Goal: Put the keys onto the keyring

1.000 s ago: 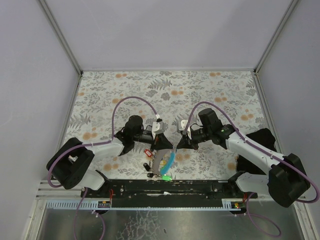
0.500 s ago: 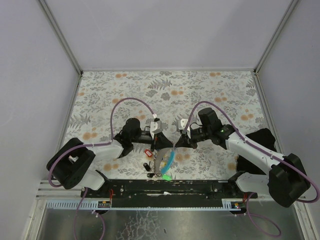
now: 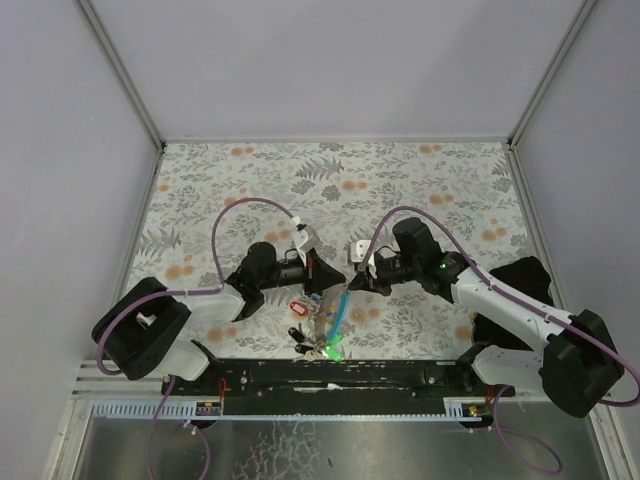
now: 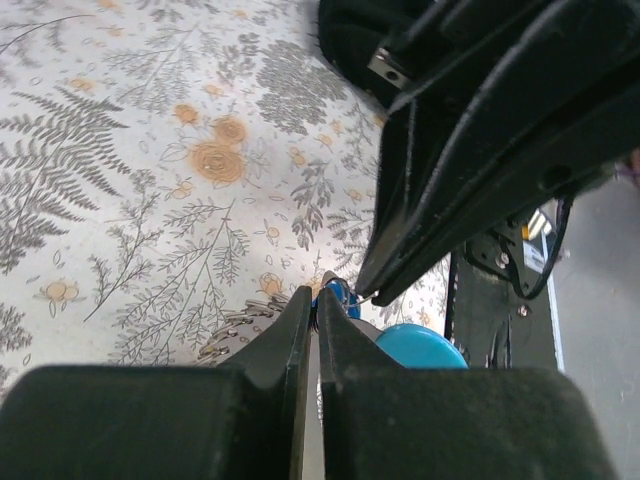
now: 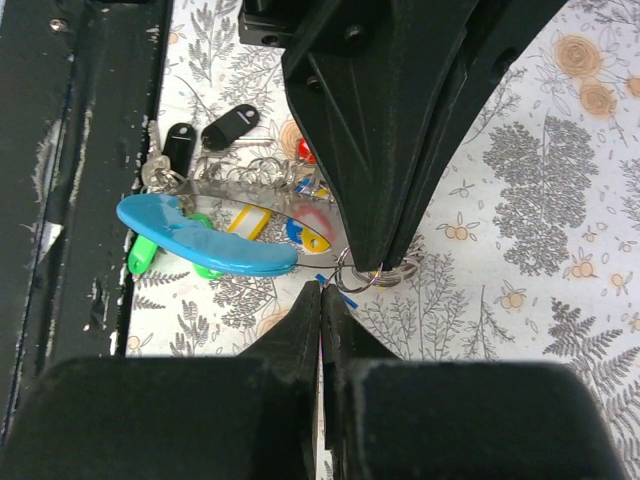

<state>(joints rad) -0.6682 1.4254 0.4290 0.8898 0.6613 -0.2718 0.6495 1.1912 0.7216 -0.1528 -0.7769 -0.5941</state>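
The left jaws and the right jaws are both shut tight, and their tips meet at the thin silver keyring [image 5: 375, 272], just in front of them; I cannot tell if they really pinch it. The keys [image 5: 250, 222] lie bunched by the blue strap [image 5: 200, 235], near the right jaws, off to one side. I think one should hold the ring steady while the other gently pries its coil open.

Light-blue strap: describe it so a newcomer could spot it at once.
On the floral table, go to the near edge, just ahead of the middle of the black rail. A small bunch of keys is there. The strap is the curved sky-blue band across it, the only long blue piece, with green-capped keys and black tags beside it.
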